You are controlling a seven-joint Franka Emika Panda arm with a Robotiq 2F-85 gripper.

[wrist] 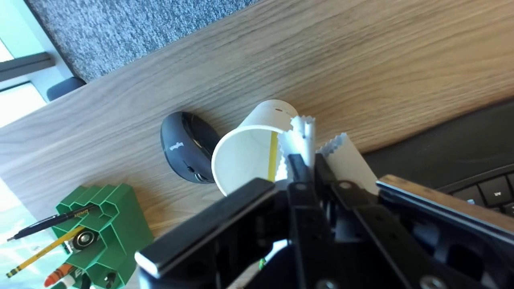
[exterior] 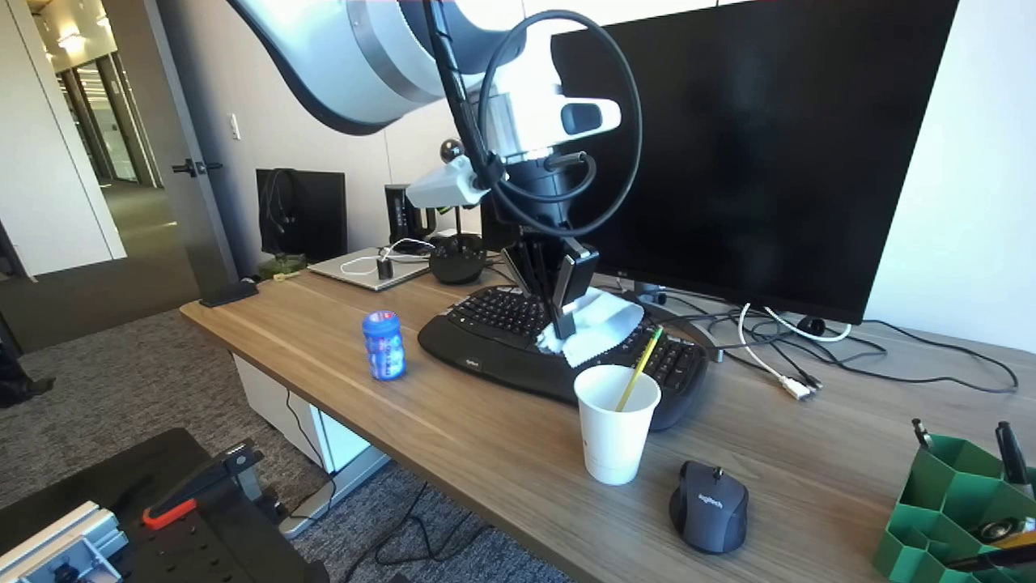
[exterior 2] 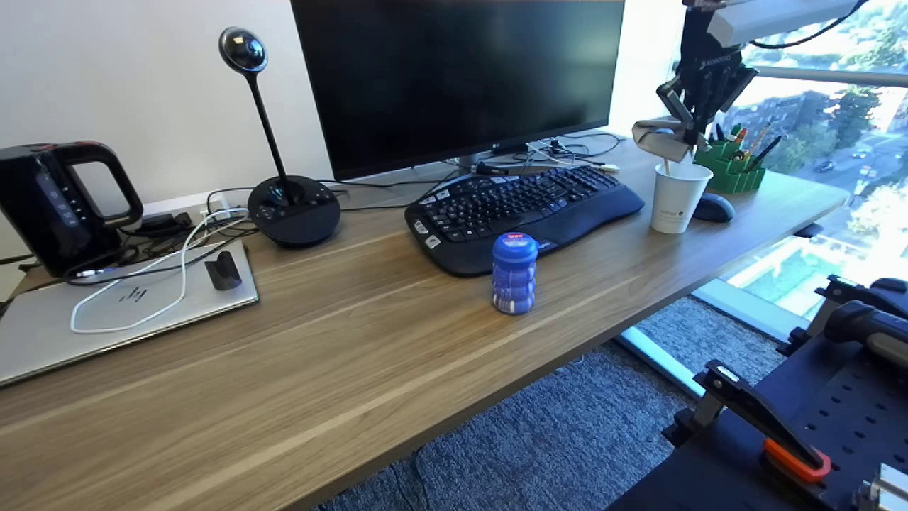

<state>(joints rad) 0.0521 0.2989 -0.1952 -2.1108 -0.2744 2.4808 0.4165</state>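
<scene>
The pincer (wrist: 308,162) is closed on a white zigzag-edged sheet (wrist: 350,160), whose loose corners splay either side of the fingertips; both hang above the white cup (exterior: 609,449), seemingly toward its keyboard side, and whether a corner touches the rim cannot be told. For handling the sheet well, a steady squeeze and slow travel look right: it appears thin and could snag on the yellow stick (exterior: 642,368) leaning in the cup, and the cup, probably light, might tip if nudged. Any sideways move seems safest with the sheet lifted above the stick's tip. The mouse (exterior: 709,510) is just beside the cup, the keyboard (exterior: 494,356) near it on its monitor (exterior: 753,162) side. The front edge of the surface (exterior: 486,437) runs near the cup; the roomier direction seems from the cup toward the blue tub (exterior: 384,346).
</scene>
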